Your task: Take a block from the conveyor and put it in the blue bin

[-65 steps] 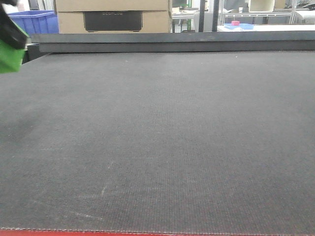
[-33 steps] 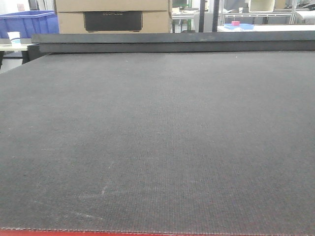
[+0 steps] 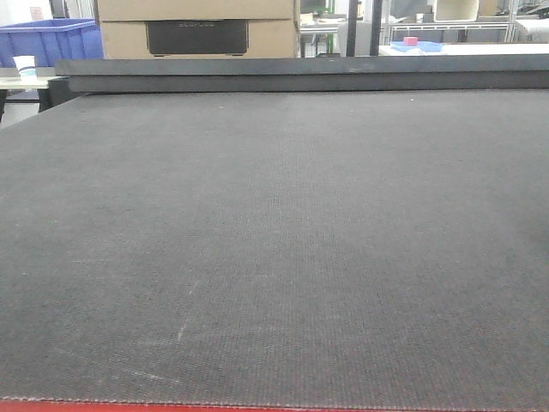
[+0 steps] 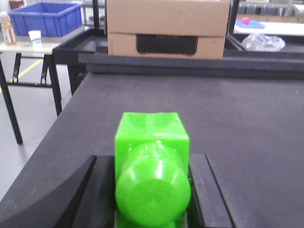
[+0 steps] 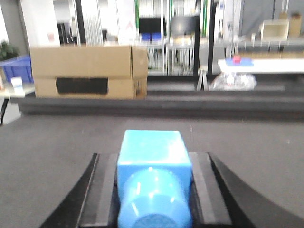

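Observation:
In the left wrist view my left gripper (image 4: 152,190) is shut on the bright green block (image 4: 152,156), its round stud facing the camera, held above the left part of the dark grey conveyor (image 4: 228,123). In the right wrist view my right gripper (image 5: 153,190) is shut on a light blue block (image 5: 153,166) of the same shape, above the belt (image 5: 57,142). The blue bin (image 4: 45,18) stands on a side table at the far left; it also shows in the front view (image 3: 51,39). No gripper or block shows in the front view, only the bare conveyor (image 3: 274,240).
A cardboard box (image 4: 167,26) sits behind the belt's far end, also in the front view (image 3: 197,27). A paper cup (image 4: 34,37) and a bottle (image 4: 5,28) stand by the bin. The side table's legs (image 4: 12,109) lie left of the belt. A white table (image 5: 259,65) stands far right.
A second ago the left gripper with the green block showed at the front view's upper left edge; it has since moved out of that view, uncovering the cup and bin.

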Controlling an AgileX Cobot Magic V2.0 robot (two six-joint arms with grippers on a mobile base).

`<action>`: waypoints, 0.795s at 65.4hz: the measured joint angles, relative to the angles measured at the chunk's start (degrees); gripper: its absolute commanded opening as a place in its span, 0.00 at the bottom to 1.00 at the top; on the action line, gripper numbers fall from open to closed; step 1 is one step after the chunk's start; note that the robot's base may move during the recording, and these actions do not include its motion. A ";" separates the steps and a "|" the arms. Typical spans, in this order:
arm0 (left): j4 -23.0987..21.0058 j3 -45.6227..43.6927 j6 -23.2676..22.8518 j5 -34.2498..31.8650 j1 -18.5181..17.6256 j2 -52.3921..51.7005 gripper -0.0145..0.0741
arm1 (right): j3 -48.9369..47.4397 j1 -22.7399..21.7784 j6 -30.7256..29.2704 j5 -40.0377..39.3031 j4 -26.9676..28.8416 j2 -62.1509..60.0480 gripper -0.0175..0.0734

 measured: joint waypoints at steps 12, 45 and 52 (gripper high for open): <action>-0.22 0.00 0.00 0.22 0.00 -3.23 0.04 | 0.00 0.00 0.00 0.71 -0.94 -0.08 0.01; -2.75 0.00 0.00 -0.40 0.00 -3.95 0.04 | 0.00 0.00 -0.14 0.92 -1.07 -0.08 0.01; -2.85 0.00 0.00 -0.40 0.00 -3.95 0.04 | 0.00 0.00 -0.14 0.92 -1.07 -0.08 0.01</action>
